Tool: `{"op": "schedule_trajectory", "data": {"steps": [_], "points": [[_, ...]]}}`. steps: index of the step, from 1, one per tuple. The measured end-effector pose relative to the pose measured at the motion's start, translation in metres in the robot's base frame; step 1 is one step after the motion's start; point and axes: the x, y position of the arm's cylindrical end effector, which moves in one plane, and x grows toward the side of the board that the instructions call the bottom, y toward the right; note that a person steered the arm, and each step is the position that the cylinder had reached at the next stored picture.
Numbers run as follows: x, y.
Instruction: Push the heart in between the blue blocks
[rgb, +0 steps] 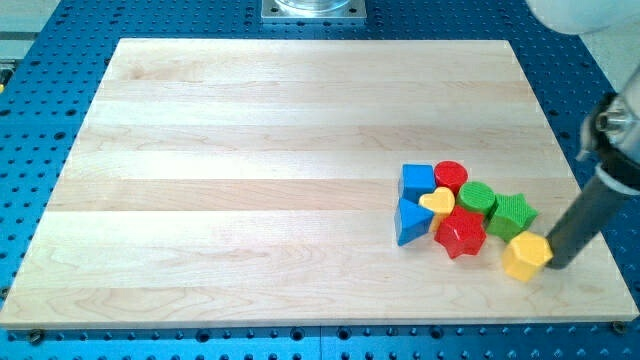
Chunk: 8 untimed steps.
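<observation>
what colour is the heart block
Yellow. The heart shows best in the camera view, wedged among the blue, red and green blocks.

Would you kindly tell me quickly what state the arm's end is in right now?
No gripper fitted: nothing opens, closes or holds.
My tip: against the view's right side of the yellow block, away from the yellow heart.

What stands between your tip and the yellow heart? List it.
My tip sits at the view's right of the cluster, against the yellow block. Between it and the yellow heart lie that yellow block, the red star and the green star. The heart already touches the blue cube and blue triangle.
</observation>
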Motion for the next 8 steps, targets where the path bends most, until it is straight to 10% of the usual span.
{"op": "schedule_trajectory", "data": {"steps": [2,5,8], "points": [[0.036,-0.029],[-0.056,-0.029],[-0.06,-0.101]]}}
